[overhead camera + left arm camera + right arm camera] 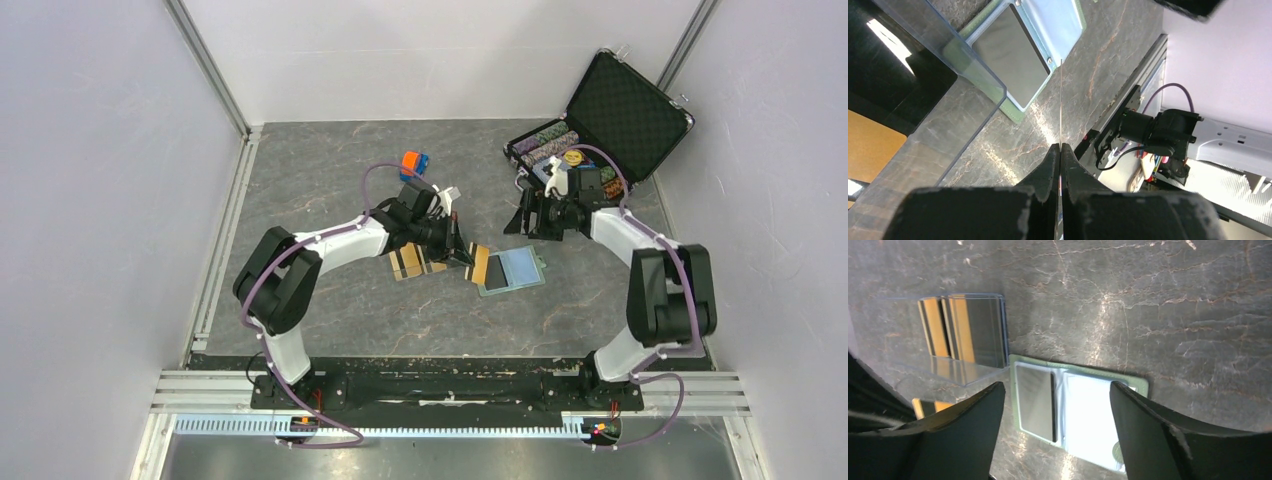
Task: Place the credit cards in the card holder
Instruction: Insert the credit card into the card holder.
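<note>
The sage-green card holder [519, 271] lies open on the table, pale blue inside. A dark credit card [1034, 402] sits in its left pocket. My left gripper [464, 254] is shut on an orange-gold credit card [479, 265], held just left of the holder; in the left wrist view this card [1061, 100] shows edge-on, sticking out from the left gripper [1060, 147] over the card holder [1017, 111]. More orange-gold and black credit cards [955, 325] lie in the clear tray [410, 264]. My right gripper [1055, 390] hangs open above the card holder [1135, 381], holding nothing.
An open black chip case [612, 118] stands at the back right, behind the right arm. An orange-and-blue toy car [414, 163] sits behind the left gripper. The clear tray's wall [948, 45] rises close to the held card on its left.
</note>
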Available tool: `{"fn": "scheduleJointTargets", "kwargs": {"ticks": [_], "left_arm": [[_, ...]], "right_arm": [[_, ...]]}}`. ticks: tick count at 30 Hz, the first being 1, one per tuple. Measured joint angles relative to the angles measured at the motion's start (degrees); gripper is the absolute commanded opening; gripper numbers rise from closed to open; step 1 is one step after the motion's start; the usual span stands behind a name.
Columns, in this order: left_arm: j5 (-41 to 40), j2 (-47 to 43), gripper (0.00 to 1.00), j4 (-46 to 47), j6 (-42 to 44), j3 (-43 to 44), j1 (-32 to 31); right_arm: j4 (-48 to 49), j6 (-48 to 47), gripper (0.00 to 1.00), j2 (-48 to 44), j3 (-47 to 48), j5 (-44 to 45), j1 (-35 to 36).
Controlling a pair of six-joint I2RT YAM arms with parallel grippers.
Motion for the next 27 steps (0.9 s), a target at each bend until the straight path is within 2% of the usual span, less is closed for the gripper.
{"fn": "scheduleJointTargets", "kwargs": {"ticks": [4,11,16,20,27], "left_arm": [[-1.01,0.0,0.02,-1.99,1.33,0.63,-0.96],[-2.36,0.0,0.02,-3.91,1.97,0.68,-1.36],[-2.47,0.0,0.02,-3.5,1.92,0.68,-1.68],[-2.47,0.24,0.02,-2.32,1.88,0.68,-2.71],[-2.4,3.19,0.02,0.04,1.64,0.76,-4.79]], "right_arm": [[-1.27,-2.08,0.6,6.12,3.3,0.09,1.75],[-4.17,-4.22,0.47,11.78,4.74,1.51,6.29],[-7.3,-5.18,0.46,11.28,4.7,2.95,6.54],[-8.87,-5.57,0.46,7.89,0.85,3.02,6.54],[-11.21,-5.42,0.55,3.78,-2.25,2.84,6.82]]}}
